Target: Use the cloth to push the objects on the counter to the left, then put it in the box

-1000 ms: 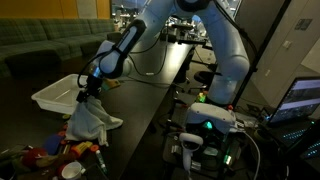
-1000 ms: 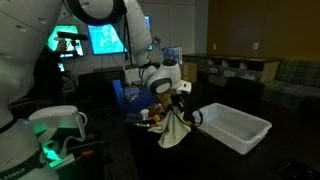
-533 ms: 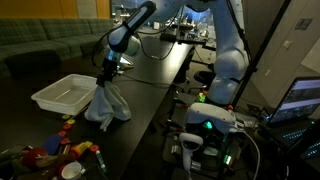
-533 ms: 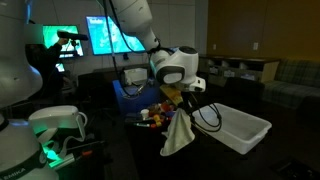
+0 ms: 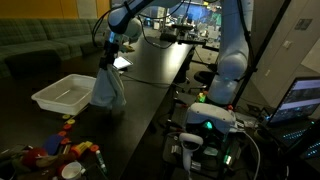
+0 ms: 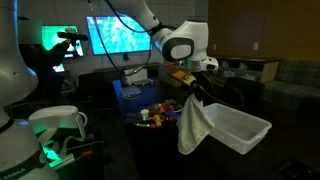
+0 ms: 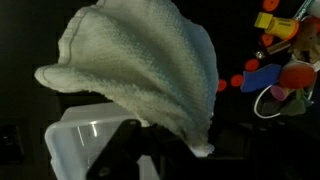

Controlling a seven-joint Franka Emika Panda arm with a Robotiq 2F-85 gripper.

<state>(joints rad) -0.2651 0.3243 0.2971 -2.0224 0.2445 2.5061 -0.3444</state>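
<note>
The claw (image 6: 193, 94) pinches shut on the top of the cloth (image 6: 195, 128), which hangs limp over the tabletop (image 5: 155, 80) just beside the box (image 6: 256, 137): light, soft, floppy, probably best held by a bunched fold.

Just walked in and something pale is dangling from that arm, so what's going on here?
The robot's jaws are shut on the cream cloth, which hangs lifted clear of the dark counter. It dangles right by the white box and is not yet inside it. The colourful objects sit clustered on the counter, and the cloth is not touching them.
</note>
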